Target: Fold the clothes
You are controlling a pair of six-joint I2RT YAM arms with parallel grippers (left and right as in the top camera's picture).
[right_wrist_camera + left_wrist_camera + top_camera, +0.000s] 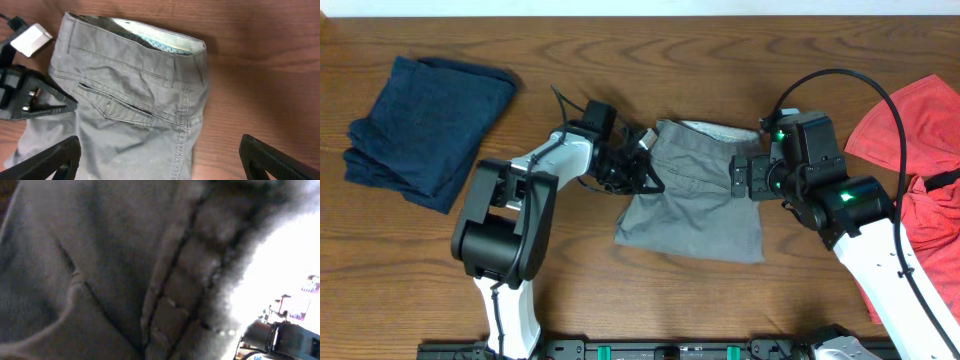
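The grey shorts (695, 195) lie flat on the wooden table (620, 60) between the two grippers, with the left gripper (648, 176) at one side edge and the right gripper (745, 180) at the opposite one. The left gripper's jaws are closed. Its black fingertips meet the shorts' edge a little below the waistband, and they appear to pinch the cloth there. Its own wrist camera sees mostly blurred grey fabric, with a seam pressed up close to the lens.

The right gripper stands with its jaws spread wide and holds nothing. In its wrist view the two dark fingers (50, 160) sit at the lower corners. The shorts lie ahead of them and between them, nearer the left-hand finger, while bare wood lies ahead of the other. The waistband, with its pale inner lining showing, is at the end of the shorts farthest from this gripper, and a back pocket welt lies closer in.

The navy-blue garment (425, 125) lies folded flat well out beyond the left arm, apart from the shorts. The red garment (910, 150) lies behind the right arm, partly under it
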